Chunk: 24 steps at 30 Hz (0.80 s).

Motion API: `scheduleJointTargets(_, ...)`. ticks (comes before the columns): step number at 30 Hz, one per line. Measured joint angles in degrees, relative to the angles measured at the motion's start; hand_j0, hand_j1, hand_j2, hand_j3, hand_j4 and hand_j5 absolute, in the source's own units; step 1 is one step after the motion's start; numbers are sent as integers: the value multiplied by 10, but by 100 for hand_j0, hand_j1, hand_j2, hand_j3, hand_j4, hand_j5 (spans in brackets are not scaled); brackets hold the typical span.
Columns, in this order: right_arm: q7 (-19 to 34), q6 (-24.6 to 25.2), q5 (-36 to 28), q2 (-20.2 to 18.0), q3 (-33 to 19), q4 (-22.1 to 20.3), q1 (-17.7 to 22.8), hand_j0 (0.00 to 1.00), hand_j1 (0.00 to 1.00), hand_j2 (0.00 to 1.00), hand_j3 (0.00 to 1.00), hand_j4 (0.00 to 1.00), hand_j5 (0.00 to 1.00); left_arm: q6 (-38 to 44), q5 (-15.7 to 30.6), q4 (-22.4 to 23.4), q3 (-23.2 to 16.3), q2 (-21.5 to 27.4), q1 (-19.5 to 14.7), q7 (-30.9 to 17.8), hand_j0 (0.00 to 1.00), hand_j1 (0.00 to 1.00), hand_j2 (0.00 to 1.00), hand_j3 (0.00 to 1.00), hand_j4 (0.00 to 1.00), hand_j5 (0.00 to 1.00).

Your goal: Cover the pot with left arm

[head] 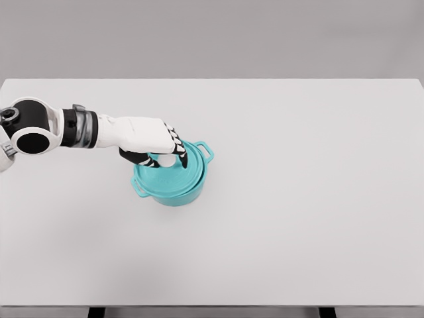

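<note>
The wide white desk [298,218] carried a round teal pot [171,191] left of centre, its teal disc lid [177,173] seated slightly askew. Releasing unevenly could leave the lid tilted or nudge the pot. The left hand [162,154] curled around the lid's knob, pinching it.

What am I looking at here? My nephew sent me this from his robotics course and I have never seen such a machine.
This is a computer-simulated humanoid robot, seen from a camera on its own head, looking down at a white table. The white arm coming in from the left is its left arm, ending in a five-finger left hand. On the table stands a teal pot with side handles. The hand's fingers are curled around the knob of the teal lid, which sits on the pot. The right arm is out of view.
</note>
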Motion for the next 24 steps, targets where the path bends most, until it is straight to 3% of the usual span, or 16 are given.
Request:
scheduleJointTargets(4, 0, 0, 0, 0, 0, 0, 0, 100, 100, 100, 100, 100, 100, 0, 1, 0, 0, 0, 0, 1, 77, 77, 77, 77, 77, 77)
scheduleJointTargets(9, 0, 0, 0, 0, 0, 0, 0, 100, 100, 100, 100, 100, 100, 0, 1, 0, 0, 0, -2, 2, 99, 99, 99, 99, 99, 99)
scheduleJointTargets(14, 0, 0, 0, 0, 0, 0, 0, 100, 100, 100, 100, 100, 100, -12, 5, 0, 2, 13, -18, 4, 100, 100, 100, 100, 100, 100)
scheduleJointTargets(18, 0, 0, 0, 0, 0, 0, 0, 100, 100, 100, 100, 100, 100, -38, 50, 2, 12, 65, -25, 4, 100, 100, 100, 100, 100, 100)
scheduleJointTargets(21, 0, 0, 0, 0, 0, 0, 0, 100, 100, 100, 100, 100, 100, -45, 65, 42, 22, 114, -18, 4, 100, 100, 100, 100, 100, 100)
scheduleJointTargets(24, 0, 0, 0, 0, 0, 0, 0, 100, 100, 100, 100, 100, 100, -49, 69, 104, 26, 128, -16, 4, 100, 100, 100, 100, 100, 100)
